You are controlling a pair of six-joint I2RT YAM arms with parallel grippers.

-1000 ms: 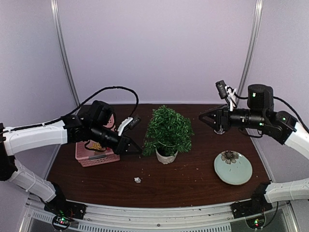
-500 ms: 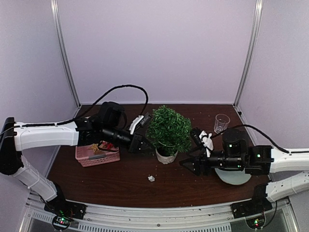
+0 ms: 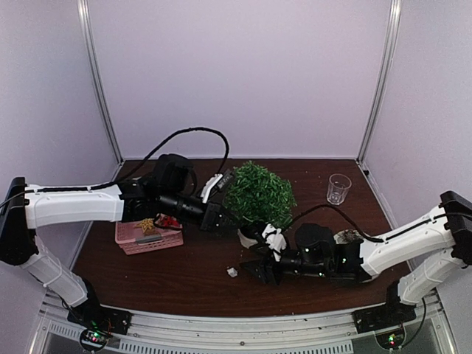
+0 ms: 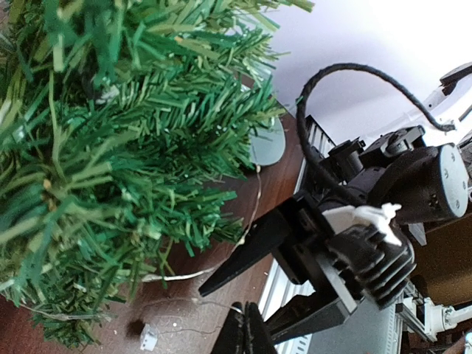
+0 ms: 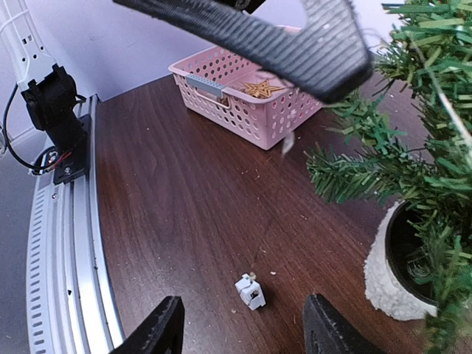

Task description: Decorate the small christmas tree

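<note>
While tree (image 3: 259, 193) stands upright, L fingers (image 3: 220, 220) pinched closed, R fingers (image 3: 252, 271) apart, empty.

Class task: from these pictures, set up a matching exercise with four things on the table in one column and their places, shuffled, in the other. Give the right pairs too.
Things
1. small christmas tree
2. pink basket
3. clear glass
4. small white block

Places
A. back right of the table
B. left side of the table
C. middle, standing in a white pot
D. loose on the bare wood, nearer the front edge than the pot

Pairs: 1-C, 2-B, 3-A, 4-D
</note>
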